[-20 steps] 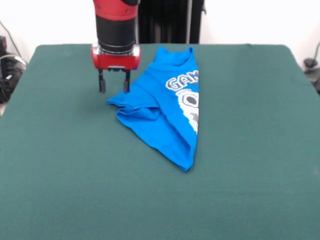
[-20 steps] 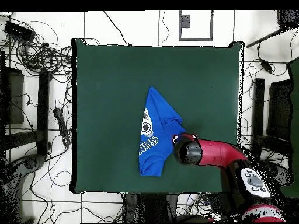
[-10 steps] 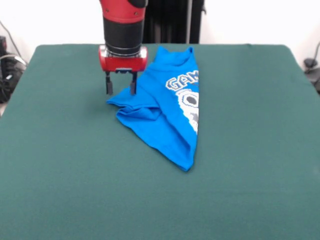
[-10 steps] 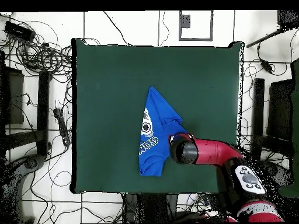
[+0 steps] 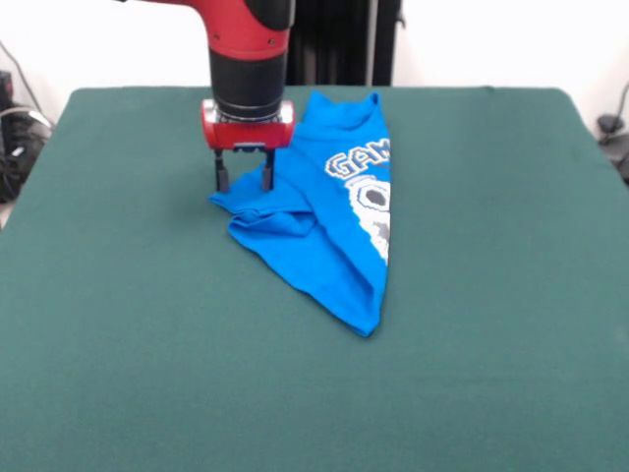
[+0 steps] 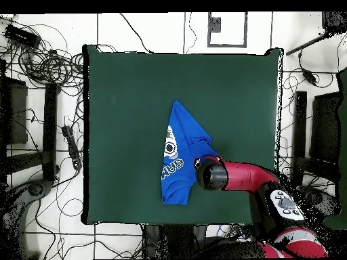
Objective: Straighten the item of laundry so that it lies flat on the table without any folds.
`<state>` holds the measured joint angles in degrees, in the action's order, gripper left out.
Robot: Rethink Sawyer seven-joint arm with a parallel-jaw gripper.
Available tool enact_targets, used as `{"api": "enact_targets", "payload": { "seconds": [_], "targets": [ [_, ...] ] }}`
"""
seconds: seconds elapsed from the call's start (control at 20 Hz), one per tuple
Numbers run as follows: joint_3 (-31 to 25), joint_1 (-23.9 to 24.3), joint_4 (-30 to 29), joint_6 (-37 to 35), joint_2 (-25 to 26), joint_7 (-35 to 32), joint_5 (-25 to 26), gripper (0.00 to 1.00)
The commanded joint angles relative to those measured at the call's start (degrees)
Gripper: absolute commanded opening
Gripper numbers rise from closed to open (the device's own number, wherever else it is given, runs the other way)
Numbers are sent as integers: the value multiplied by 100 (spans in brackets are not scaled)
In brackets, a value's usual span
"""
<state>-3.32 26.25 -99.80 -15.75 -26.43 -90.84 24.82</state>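
The item of laundry, a bright blue T-shirt [image 5: 329,221] with white "GAM" lettering showing, lies folded into a long wedge on the green table [image 5: 118,324]. Its left sleeve corner is bunched in folds. My gripper [image 5: 244,181] hangs open just above that left corner, fingers pointing down, nothing between them. In the overhead view the shirt [image 6: 181,152] sits at the table's [image 6: 122,88] middle, and the arm's round wrist covers the gripper at the shirt's lower right edge.
Cables and stands [image 6: 41,61] lie on the floor around the table. The red arm [image 6: 247,179] reaches in over the table's lower right edge in the overhead view.
My gripper has moved right and a little lower in the front view, from beside the shirt's left corner to just over it. The shirt has not moved.
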Motion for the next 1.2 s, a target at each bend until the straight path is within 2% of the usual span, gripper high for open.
{"api": "enact_targets", "payload": {
  "seconds": [0.05,0.4,0.45,0.7,1.2],
  "targets": [
    [-609,17,526,412,835,-188,299,100],
    [-679,101,516,346,799,-118,299,100],
    [-687,130,488,362,794,-159,266,0],
    [-522,-63,489,216,665,-187,307,0],
    [-473,-123,228,183,420,-355,204,0]
  ]
}}
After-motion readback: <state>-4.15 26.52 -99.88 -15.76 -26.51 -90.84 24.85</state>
